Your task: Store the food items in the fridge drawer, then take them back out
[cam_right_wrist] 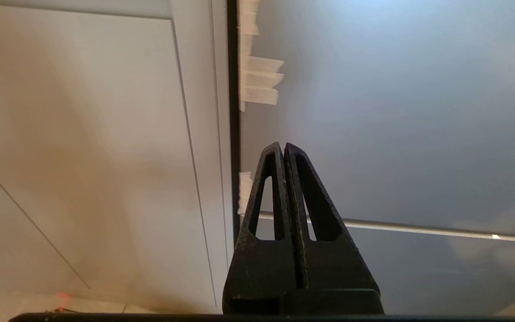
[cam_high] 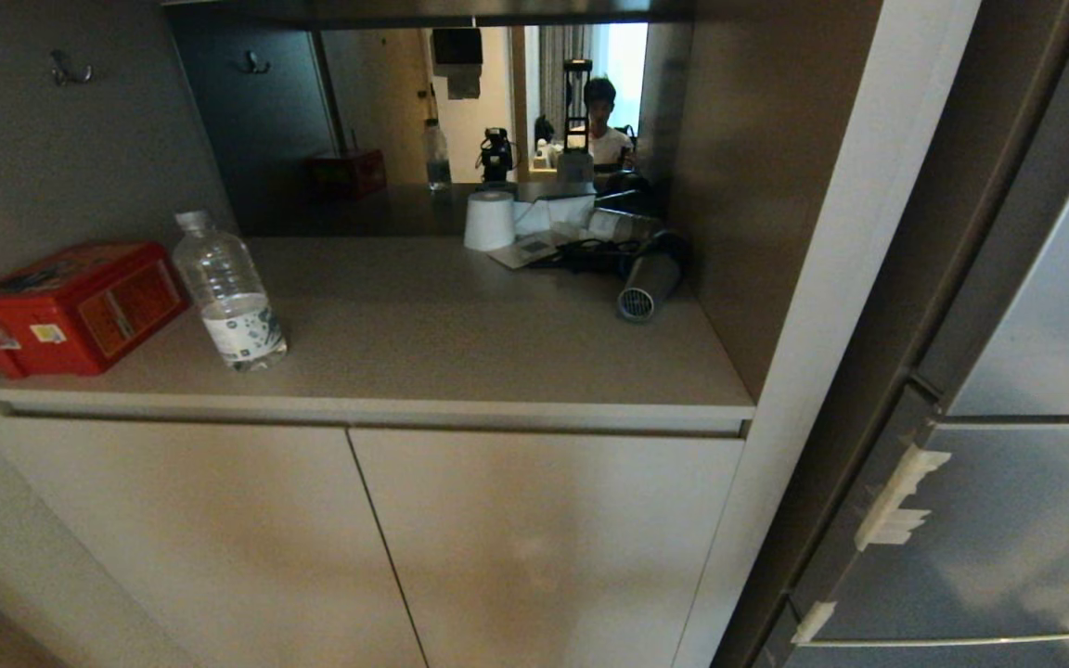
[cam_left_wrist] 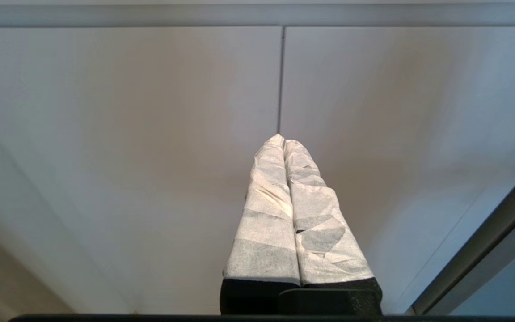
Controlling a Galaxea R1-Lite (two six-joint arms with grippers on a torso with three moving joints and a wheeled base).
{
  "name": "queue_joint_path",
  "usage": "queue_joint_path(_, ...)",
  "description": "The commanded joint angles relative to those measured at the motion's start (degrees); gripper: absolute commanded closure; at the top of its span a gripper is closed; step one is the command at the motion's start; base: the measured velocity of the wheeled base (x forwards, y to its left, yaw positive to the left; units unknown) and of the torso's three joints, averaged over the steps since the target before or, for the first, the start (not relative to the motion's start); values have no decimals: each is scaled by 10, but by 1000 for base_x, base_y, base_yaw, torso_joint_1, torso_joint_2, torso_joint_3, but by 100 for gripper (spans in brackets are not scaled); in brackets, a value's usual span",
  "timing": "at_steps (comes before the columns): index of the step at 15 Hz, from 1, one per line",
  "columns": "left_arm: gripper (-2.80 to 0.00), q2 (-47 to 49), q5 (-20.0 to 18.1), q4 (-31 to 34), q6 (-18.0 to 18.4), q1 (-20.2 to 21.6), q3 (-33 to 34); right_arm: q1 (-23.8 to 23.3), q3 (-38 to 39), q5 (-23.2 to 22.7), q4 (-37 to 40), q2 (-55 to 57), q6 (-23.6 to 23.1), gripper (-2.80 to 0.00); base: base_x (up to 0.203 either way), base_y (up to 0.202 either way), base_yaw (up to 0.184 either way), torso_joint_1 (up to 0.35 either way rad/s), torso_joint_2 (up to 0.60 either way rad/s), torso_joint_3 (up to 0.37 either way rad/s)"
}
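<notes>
Up on the beige cabinet tabletop (cam_high: 460, 343), a red rectangular tin box (cam_high: 70, 306) lies at the left end; it carries printed panels and a small yellow sticker, but none of the writing can be read. Just beside it stands a clear plastic water bottle (cam_high: 230, 292), upright, capped, with a patterned label band around its lower part whose print is too small to make out; how much it holds I cannot tell. Toward the back right sit a white paper roll (cam_high: 489, 221), some white papers and a silver-grey hair dryer (cam_high: 648, 283) lying on its side with a black cord. Beneath the tabletop the two beige cabinet doors (cam_high: 386, 547) are closed. At the right the silver-grey fridge (cam_high: 1008, 482) has its doors closed, with white tape strips (cam_high: 896, 501) along the edge.

Neither food item nor the fridge drawer is in sight in any view.

The left hand (cam_left_wrist: 283, 139), its fingers wrapped in white tape, is pressed together and empty, in front of the cabinet doors. The right hand (cam_right_wrist: 283, 147), bare black, is likewise closed together on nothing, facing the fridge door.
</notes>
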State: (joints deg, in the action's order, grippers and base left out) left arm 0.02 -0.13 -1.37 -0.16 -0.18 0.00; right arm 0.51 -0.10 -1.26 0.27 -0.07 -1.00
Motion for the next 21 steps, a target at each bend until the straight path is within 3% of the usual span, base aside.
queue_joint_path(1, 0, 0, 0, 0, 0, 0, 6, 0, 0, -1, 1, 1, -3, 0, 0, 0, 0, 0, 0, 0)
queue_joint_path(21, 0, 0, 0, 0, 0, 0, 6, 0, 0, -1, 0, 1, 7, 0, 0, 0, 0, 0, 0, 0)
